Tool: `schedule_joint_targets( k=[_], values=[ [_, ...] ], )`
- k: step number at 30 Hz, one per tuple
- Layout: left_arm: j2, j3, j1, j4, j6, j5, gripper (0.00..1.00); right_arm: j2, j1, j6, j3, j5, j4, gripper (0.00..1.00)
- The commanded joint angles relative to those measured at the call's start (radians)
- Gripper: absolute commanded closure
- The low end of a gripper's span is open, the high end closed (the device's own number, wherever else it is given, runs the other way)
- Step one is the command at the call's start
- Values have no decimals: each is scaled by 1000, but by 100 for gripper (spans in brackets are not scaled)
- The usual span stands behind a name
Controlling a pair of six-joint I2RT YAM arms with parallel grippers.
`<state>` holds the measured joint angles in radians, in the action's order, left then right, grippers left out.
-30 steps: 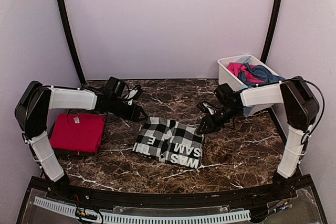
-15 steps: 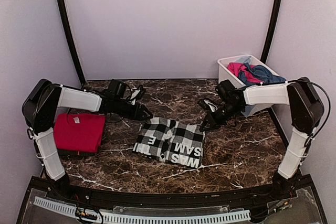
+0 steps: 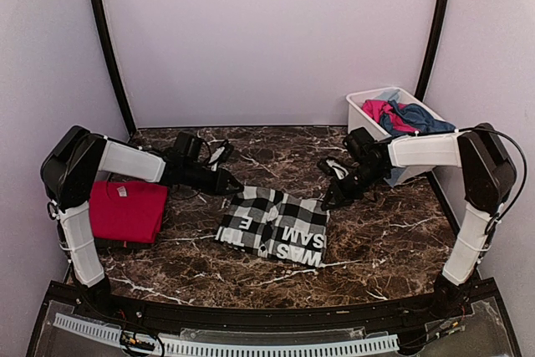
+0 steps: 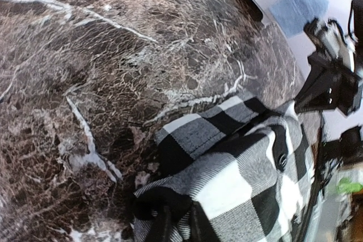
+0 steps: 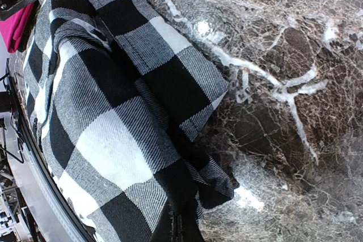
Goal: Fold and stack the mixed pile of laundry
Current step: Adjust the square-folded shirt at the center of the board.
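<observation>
On the marble table [image 3: 393, 240] the checked garment [image 3: 272, 225] lies spread at the middle, the folded red tee [image 3: 125, 211] well to its left, and the left gripper [image 3: 236, 187] and right gripper [image 3: 328, 201] each pinch a far corner of the checked cloth.

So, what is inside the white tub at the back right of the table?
A pink piece and a blue piece lie heaped in the white tub, rising above its rim. Whatever lies under them, and the tub's bottom, is covered.

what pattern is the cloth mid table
The cloth is black-and-white checked with white lettering; best in the top external view.
</observation>
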<state>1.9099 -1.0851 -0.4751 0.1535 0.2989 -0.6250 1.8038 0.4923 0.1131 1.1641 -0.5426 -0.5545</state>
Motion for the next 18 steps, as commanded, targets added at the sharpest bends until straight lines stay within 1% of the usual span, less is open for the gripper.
schedule_joint_targets(
  k=[1,2,5,8,11,14,18],
  values=[
    [-75,39,4,80,31,-30,96,-46,5,1,29,47,-26,100],
    [-91,37,5,81,34,-20,99,-58,4,1,33,54,-34,100],
    [-111,19,12,67,48,20,100,-83,-6,-1,41,76,-48,100],
    [-93,-23,22,40,51,83,100,-66,-34,-8,41,109,-42,100],
    [-23,-64,30,5,52,121,100,-12,-56,-3,43,144,-5,100],
    [39,-98,37,-10,64,174,100,76,-57,21,59,234,20,100],
    [114,-135,36,-8,71,197,100,133,-54,57,61,299,72,100]
  ],
)
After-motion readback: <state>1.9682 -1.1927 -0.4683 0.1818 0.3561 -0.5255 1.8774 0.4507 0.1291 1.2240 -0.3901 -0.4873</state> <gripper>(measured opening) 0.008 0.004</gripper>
